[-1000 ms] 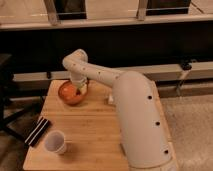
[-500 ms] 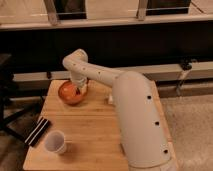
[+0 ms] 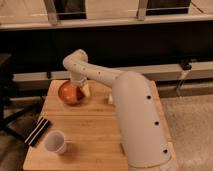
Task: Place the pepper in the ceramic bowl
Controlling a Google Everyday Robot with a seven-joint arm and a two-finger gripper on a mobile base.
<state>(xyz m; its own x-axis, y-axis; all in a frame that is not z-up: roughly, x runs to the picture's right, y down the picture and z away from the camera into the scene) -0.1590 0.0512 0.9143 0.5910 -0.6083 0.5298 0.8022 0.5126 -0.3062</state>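
Gripper (image 3: 83,90) at the right rim of the ceramic bowl (image 3: 69,93), grip state indiscernible; release is best made low over the bowl's centre.

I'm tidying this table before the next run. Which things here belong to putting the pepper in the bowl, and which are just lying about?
Job: ceramic bowl; gripper, at the bowl's right rim. The pepper is not visible.

Lying about: white paper cup; dark striped object at the table's left edge.
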